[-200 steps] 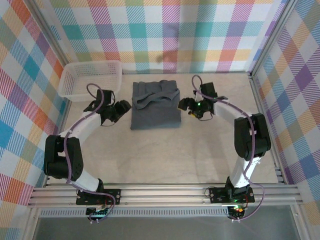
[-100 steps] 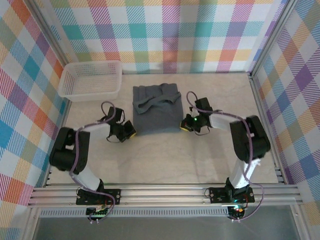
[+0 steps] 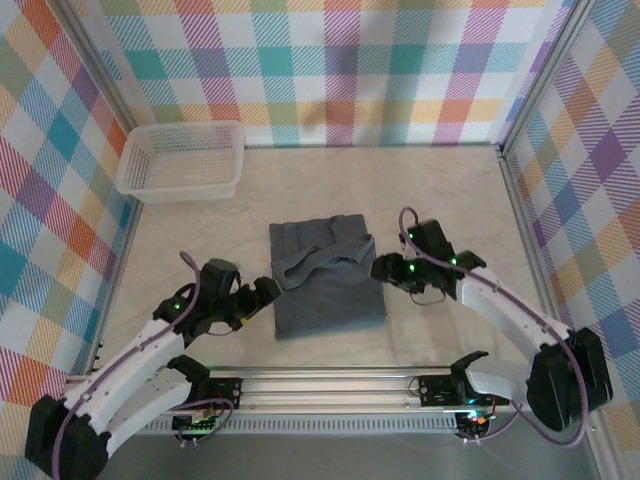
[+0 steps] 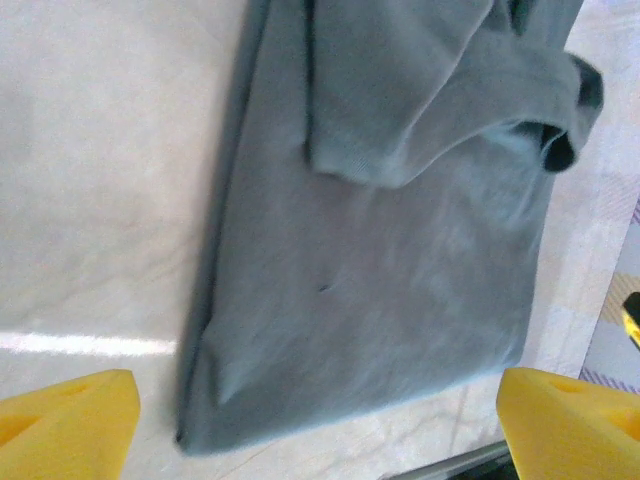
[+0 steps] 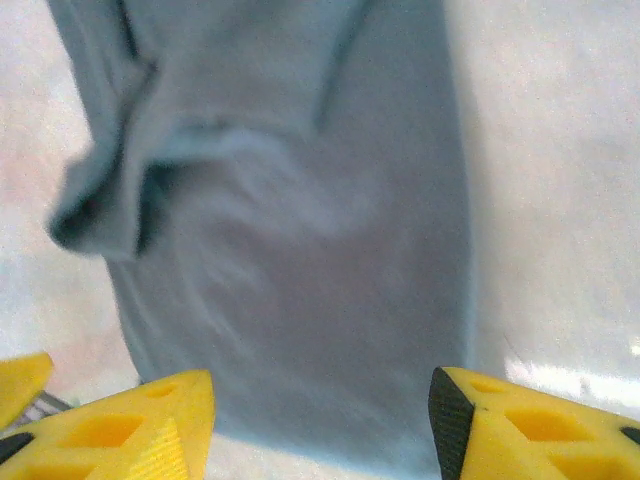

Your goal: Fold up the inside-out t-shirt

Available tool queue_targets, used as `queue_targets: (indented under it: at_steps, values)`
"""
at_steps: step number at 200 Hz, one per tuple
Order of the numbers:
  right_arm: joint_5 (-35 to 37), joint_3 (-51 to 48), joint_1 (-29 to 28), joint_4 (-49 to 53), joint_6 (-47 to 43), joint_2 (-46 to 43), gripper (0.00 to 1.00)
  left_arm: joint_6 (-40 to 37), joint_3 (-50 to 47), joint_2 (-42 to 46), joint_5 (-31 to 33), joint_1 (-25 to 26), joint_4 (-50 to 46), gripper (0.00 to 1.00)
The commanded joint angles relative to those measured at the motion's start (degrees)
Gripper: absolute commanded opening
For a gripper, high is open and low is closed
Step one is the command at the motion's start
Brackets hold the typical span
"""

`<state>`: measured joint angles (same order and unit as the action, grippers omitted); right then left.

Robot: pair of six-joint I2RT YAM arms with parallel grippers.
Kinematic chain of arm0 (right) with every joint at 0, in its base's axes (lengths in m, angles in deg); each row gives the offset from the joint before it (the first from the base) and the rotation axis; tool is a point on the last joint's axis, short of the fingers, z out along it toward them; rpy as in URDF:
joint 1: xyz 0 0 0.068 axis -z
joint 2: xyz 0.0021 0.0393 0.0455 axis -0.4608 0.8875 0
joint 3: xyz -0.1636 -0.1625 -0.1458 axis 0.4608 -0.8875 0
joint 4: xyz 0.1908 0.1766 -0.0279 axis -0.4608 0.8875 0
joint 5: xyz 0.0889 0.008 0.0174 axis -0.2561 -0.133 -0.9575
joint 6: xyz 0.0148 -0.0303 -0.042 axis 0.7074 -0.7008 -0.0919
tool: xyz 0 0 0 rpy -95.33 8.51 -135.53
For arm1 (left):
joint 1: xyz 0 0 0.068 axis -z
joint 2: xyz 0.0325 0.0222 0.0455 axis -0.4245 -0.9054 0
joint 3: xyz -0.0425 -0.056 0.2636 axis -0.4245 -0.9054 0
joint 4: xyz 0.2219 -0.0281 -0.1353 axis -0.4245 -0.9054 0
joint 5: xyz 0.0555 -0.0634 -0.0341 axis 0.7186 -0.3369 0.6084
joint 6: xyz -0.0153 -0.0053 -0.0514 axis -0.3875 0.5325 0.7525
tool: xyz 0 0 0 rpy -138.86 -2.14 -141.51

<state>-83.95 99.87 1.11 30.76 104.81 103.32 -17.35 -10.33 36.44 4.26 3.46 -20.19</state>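
Pale, faintly marbled tabletop (image 3: 200,230), walled on three sides by pastel plaid cloth (image 3: 330,70) and edged on the near side by aluminium rails (image 3: 330,382). Parked in the far left corner, well apart from all else: white mesh basket (image 3: 181,160). Lying flat toward the near middle of the table: inside-out t-shirt (image 3: 330,295), dark slate-grey, folded into a rough rectangle, with a loose band of cloth curling across its far half. Flanked by both arms. Left gripper (image 3: 263,295) just beside the cloth's left edge, yellow fingertips (image 4: 65,420) spread wide and holding nothing, with the shirt's near end lying between them in the left wrist view. Right gripper (image 3: 379,268) at the right edge, yellow fingers (image 5: 520,425) likewise parted, nothing clamped, grey cloth showing in the gap. Touching the cloth or just clear of it: impossible to tell from above. Right wrist view blurred; shirt's far end cut off at the top of both wrist views. Small green light (image 3: 400,268) glowing at the right wrist.
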Motion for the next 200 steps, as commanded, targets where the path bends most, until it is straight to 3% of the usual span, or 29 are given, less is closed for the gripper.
queue_targets:
  at_steps: [1,35,53,66,98,126,142,183,195,200]
  values:
    - [2.29,6.48,0.02,-1.87,3.27,9.78,0.59,0.96,4.13,-11.62,-0.94,-0.43,5.04,0.91]
    - [3.27,15.80,0.00,-2.77,5.50,23.60,0.59,0.52,12.79,-24.37,0.95,-0.23,7.42,0.91]
    - [2.57,19.33,-0.04,-3.76,5.26,28.51,0.60,-0.71,15.53,-28.23,4.65,-0.41,6.35,0.81]
    - [2.30,20.64,-0.04,-4.58,6.13,31.13,0.59,-1.60,17.38,-31.53,3.84,-0.82,6.72,0.72]
    - [0.85,22.53,-0.20,-5.51,7.20,32.79,0.35,-3.10,19.91,-37.19,1.99,-0.99,7.95,0.49]
    - [-0.51,23.40,-0.22,-5.48,6.66,32.64,0.00,-3.19,20.97,-38.77,1.67,-1.33,8.01,0.12]
    - [-1.78,24.78,-0.11,-5.22,6.72,33.03,0.00,-3.66,22.99,-38.67,2.26,-2.50,6.50,0.00]
    - [-3.35,34.05,2.95,-5.40,8.85,38.96,0.00,-4.93,31.66,-43.55,0.08,-9.08,5.76,0.00]
    - [-2.90,37.33,4.10,-4.93,9.20,42.62,0.00,-4.89,33.87,-47.24,-0.98,-10.71,7.06,0.11]
    - [-3.30,38.68,4.61,-4.88,9.21,44.30,0.08,-4.69,34.49,-48.89,-1.36,-11.28,7.95,0.17]
